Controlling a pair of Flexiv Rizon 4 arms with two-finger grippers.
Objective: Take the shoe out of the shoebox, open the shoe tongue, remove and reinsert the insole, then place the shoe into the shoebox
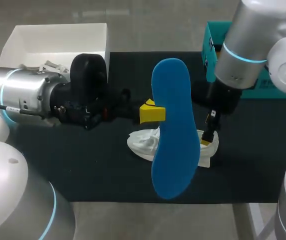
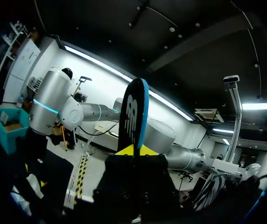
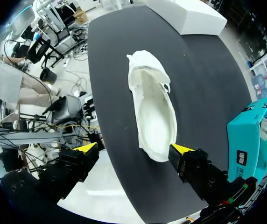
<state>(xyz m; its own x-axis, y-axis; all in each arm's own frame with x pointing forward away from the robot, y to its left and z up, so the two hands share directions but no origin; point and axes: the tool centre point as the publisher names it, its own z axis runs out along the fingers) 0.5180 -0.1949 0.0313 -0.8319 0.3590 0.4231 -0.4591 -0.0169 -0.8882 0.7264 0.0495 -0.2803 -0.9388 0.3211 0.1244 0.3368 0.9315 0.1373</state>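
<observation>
Insole (image 1: 173, 125): held on edge above the table, pinched at the middle of one long side; thin foam, judged light and floppy, best gripped near its middle
Left gripper (image 1: 152, 112): clamped on that insole edge
Shoe (image 3: 153, 112): white, lay on the black mat (image 1: 83, 165) with its opening up; soft upper likely to cave, heel the firmer hold
Right gripper (image 3: 133, 148): fingers spread wide at the heel, one tip just beside it
Shoebox (image 1: 99, 37): white, open, far left; teal box (image 1: 210, 45) far right

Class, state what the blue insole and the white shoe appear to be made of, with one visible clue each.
The insole looks like foam: thin, matte blue face, black underside. The shoe seems to be white fabric or mesh, with soft creases; the exact textile is unclear.
</observation>
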